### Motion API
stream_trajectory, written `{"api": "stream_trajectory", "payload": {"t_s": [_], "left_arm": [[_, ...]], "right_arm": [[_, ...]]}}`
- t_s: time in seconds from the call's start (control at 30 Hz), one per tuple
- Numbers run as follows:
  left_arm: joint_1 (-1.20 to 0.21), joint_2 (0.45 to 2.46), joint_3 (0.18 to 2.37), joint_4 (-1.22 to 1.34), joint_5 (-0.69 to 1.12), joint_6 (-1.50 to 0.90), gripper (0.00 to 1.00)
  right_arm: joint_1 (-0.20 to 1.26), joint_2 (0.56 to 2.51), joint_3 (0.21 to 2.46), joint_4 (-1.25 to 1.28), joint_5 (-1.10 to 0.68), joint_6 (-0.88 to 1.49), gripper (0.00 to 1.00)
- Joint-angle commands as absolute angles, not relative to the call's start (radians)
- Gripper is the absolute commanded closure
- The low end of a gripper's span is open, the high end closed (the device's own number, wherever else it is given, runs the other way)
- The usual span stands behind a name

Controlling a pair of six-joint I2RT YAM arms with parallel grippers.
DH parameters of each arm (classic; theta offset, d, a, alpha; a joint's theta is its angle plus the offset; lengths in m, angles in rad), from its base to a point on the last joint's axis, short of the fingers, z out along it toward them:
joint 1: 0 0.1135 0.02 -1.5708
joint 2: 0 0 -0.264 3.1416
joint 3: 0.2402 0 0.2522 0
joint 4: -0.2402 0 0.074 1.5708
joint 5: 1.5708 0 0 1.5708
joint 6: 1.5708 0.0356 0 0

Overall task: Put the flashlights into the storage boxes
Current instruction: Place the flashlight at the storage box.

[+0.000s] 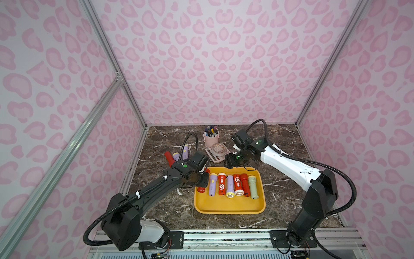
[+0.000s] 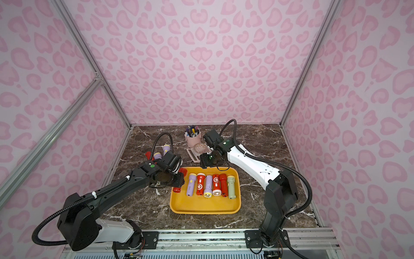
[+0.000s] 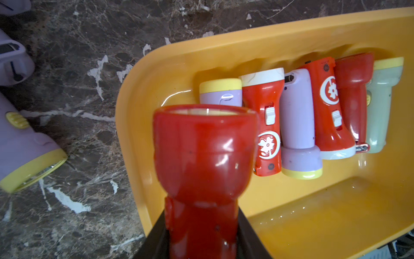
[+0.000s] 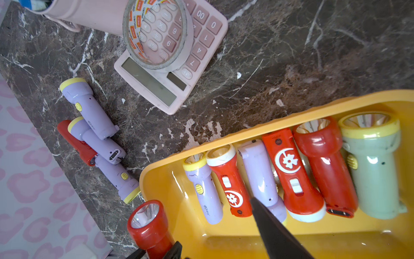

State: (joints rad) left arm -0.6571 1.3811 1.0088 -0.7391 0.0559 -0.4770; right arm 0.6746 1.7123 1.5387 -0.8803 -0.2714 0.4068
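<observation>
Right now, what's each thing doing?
left gripper, shut on a red flashlight at the tray's left rim.
right gripper, above the tray's far rim, nothing seen in it.
tray, holds six flashlights lying in a row.
loose flashlights, four lying on the table.
tape roll, resting on the calculator.
pen cup, upright, full of pens.

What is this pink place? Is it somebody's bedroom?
Most likely a robot practice booth, not a bedroom: two robot arms mounted on a metal rail, and pink spotted walls held on metal struts.
</observation>
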Motion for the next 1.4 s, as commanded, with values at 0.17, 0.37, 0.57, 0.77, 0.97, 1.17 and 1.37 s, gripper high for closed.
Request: {"api": "stream_trajectory", "payload": {"t_s": [0.17,0.37,0.57,0.77,0.97,1.17,1.37], "left_arm": [[-0.659,1.431,0.974,-0.677,0.083,-0.483,0.71],[-0.660,1.473,0.952,-0.642,0.074,-0.497,0.71],[-0.659,1.542,0.961,-0.606,0.062,-0.503,0.73],[-0.659,1.585,0.969,-0.585,0.053,-0.498,0.72],[-0.660,1.601,0.965,-0.584,0.047,-0.490,0.59],[-0.660,1.607,0.978,-0.589,0.046,-0.479,0.49],[-0.660,1.588,1.007,-0.642,0.032,-0.472,0.43]], "right_arm": [[0.696,1.674,1.494,-0.858,-0.234,0.439,0.36],[0.725,1.655,1.447,-0.859,-0.227,0.451,0.36],[0.733,1.628,1.427,-0.869,-0.219,0.459,0.36],[0.734,1.594,1.408,-0.886,-0.201,0.460,0.36],[0.733,1.578,1.406,-0.906,-0.181,0.446,0.36],[0.732,1.565,1.396,-0.907,-0.169,0.446,0.36],[0.732,1.559,1.389,-0.895,-0.170,0.450,0.36]]}}
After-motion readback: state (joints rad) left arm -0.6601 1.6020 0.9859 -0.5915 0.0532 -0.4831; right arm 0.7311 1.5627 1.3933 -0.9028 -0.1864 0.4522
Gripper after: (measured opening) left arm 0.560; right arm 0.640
